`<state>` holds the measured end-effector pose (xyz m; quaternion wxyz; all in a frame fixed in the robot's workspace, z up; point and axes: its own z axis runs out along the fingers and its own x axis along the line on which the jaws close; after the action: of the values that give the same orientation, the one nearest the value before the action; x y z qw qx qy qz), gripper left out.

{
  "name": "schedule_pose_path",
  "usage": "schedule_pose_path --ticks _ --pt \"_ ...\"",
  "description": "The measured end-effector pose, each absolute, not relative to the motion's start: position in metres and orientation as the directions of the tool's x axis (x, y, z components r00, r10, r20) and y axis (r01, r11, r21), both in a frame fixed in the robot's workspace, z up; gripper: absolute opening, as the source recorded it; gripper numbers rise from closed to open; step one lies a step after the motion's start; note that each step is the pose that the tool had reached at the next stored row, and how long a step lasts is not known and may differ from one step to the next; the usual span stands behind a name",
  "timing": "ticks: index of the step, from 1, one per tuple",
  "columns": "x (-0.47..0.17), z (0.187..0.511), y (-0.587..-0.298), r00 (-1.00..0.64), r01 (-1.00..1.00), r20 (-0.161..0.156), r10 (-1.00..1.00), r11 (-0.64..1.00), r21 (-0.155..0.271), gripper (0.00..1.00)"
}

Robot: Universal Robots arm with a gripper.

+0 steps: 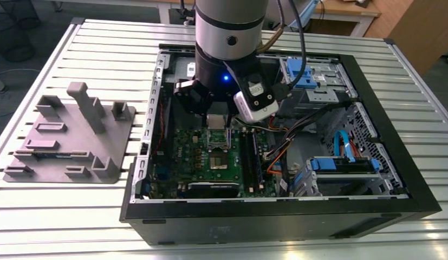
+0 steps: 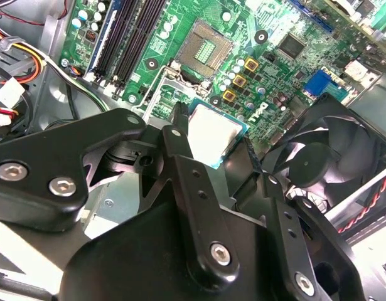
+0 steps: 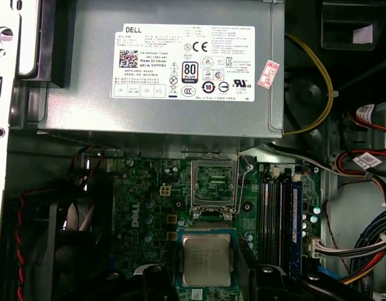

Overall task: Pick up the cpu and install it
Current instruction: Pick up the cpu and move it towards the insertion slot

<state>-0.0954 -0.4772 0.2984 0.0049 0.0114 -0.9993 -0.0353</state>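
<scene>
Exterior view from where I'm standing: a slatted metal table (image 1: 86,38) with an open pc case (image 1: 281,216) lying on its side, and the arm (image 1: 229,32) reaching straight down into it. Off to the exterior view's left of the case sits a grey fixture (image 1: 72,135), well apart from the action.

Inside the case there's a grey power supply (image 3: 86,75) along one wall and the green board (image 1: 202,157) flat on the bottom. A black fan (image 2: 324,157) sits at the board's edge, with bundles of coloured cables (image 3: 362,251) and drive cages (image 1: 325,76) with blue clips off to the side. The socket (image 2: 205,47) on the board is open, with its bare contact grid showing in the second wrist view.

The gripper (image 2: 214,133) is closed down narrow, with black fingers (image 2: 180,157) pinching two opposite edges of the cpu (image 3: 206,260).

The cpu is flat, metal lid facing up toward the wrist. It's square, so no real long side, and in the first wrist view its edges run parallel to the socket's. It sits above the socket and its opened frame. As far as I can tell it's held clear of the board, not seated.
</scene>
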Motion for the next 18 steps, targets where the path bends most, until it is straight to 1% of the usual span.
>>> schedule_pose_path --ticks 15,17,18 --pt "-0.095 0.288 -0.477 -1.0 -0.022 0.009 -0.023 0.997 0.068 0.47" --pt "-0.095 0.278 -0.477 -1.0 -0.022 0.009 -0.023 0.997 0.068 0.47" --pt "-0.095 0.278 -0.477 -1.0 -0.023 0.009 -0.023 0.997 0.068 0.47"
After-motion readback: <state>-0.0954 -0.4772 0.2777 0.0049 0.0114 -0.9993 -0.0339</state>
